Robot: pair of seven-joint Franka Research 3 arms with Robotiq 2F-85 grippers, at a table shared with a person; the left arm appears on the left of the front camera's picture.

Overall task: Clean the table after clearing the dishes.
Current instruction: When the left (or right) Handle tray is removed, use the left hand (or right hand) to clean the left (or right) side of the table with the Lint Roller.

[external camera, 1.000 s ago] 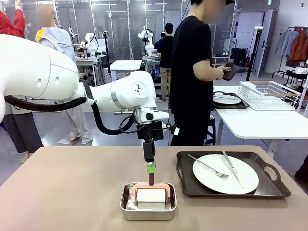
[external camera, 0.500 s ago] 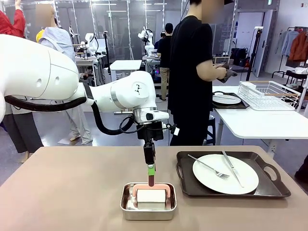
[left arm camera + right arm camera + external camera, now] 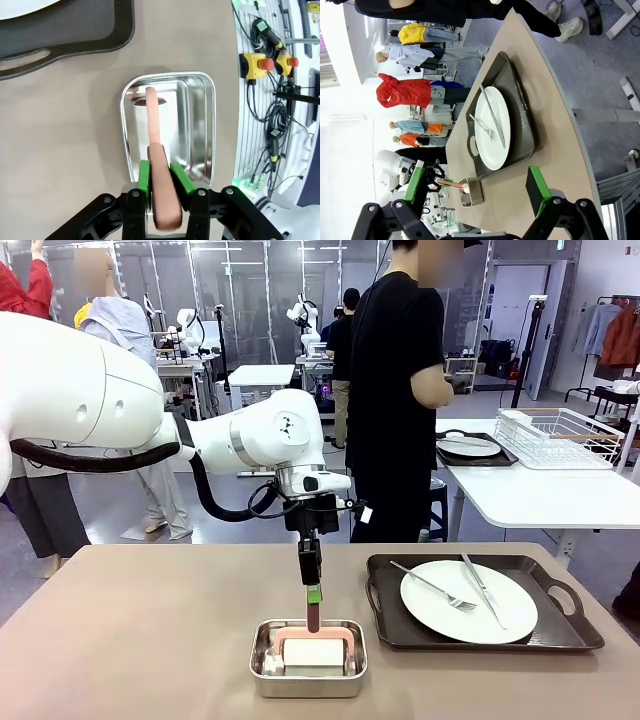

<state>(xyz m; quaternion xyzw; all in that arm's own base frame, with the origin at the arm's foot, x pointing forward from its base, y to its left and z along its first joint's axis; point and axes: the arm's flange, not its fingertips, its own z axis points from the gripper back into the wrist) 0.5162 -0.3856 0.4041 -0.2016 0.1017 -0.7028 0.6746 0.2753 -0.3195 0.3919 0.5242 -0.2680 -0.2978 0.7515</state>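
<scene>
At the near edge of the table (image 3: 130,640), one steel pan (image 3: 308,687) holds a white block (image 3: 313,653) on a pink handle (image 3: 152,125). The left gripper (image 3: 160,172) has its green pads clamped tight on that handle. Toward the right edge, a dark tray (image 3: 570,635) carries one white plate (image 3: 510,620), one fork (image 3: 435,587) and one knife (image 3: 483,590). A second tray (image 3: 505,457) with a second plate (image 3: 470,447) sits on the white table (image 3: 540,495) beside the person (image 3: 395,390). The right gripper (image 3: 476,187) gapes wide, holding nothing. Since a second ago, the left gripper has sunk slightly toward the pan.
</scene>
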